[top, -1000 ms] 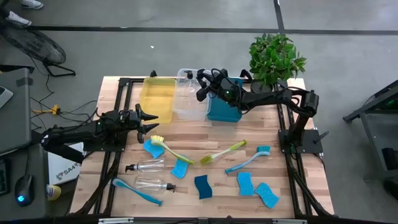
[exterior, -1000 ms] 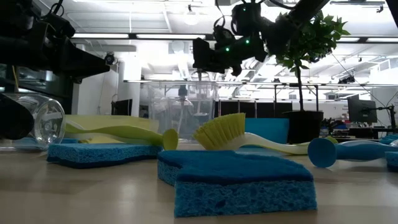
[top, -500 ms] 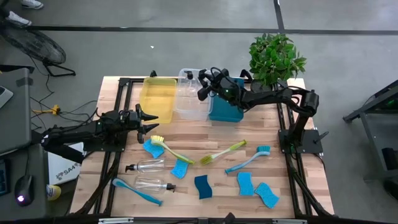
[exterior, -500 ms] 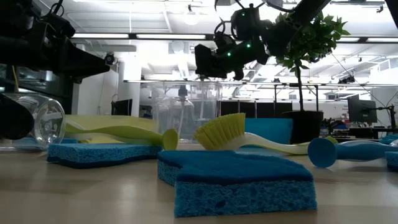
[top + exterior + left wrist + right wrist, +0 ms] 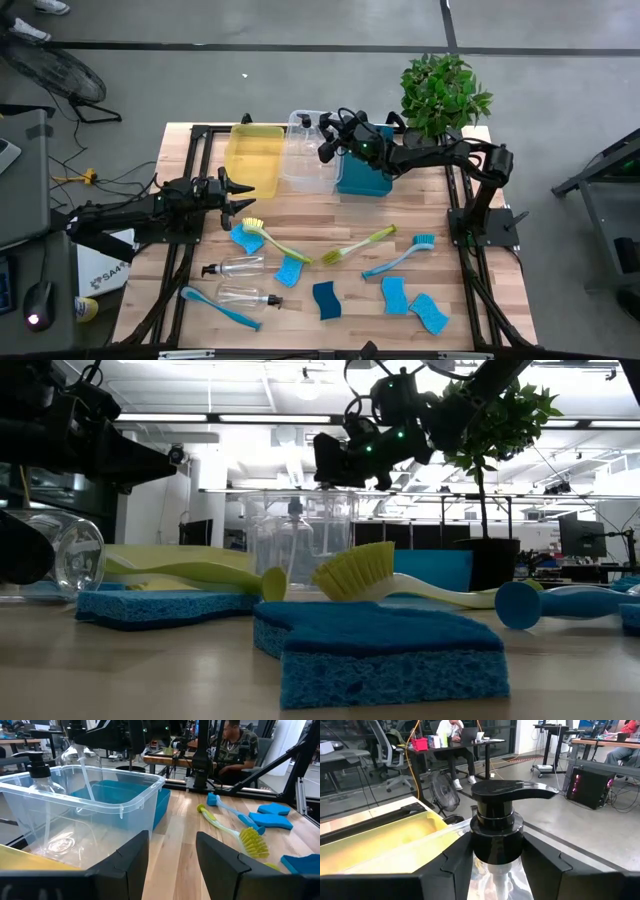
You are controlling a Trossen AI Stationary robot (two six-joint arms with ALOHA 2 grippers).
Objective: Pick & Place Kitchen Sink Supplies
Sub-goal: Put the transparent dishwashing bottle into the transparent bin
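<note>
My right gripper (image 5: 323, 151) reaches level over the clear bin (image 5: 300, 182) at the table's far side, shut on a clear pump bottle (image 5: 496, 805) that goes down into the bin (image 5: 80, 770). Another pump bottle (image 5: 39, 775) stands in the same bin. My left gripper (image 5: 245, 190) waits open at the table's left, near the yellow bin (image 5: 253, 155). Two clear bottles (image 5: 238, 267) (image 5: 245, 295) lie on their sides on the table. Several blue sponges (image 5: 326, 300) and several long-handled brushes (image 5: 358, 245) lie flat around them. My right gripper has the bottle by the black collar (image 5: 479, 845) under its pump head, pinched between the two fingers. The fingers come level from the table's right. The bottle stays upright below them inside the clear bin; whether its base rests on the bin's floor I cannot tell.
A teal bin (image 5: 360, 178) stands right of the clear one, under my right arm. A potted plant (image 5: 445, 90) stands at the far right corner. People sit at desks beyond the table (image 5: 235, 745). Bare wood shows along the near edge.
</note>
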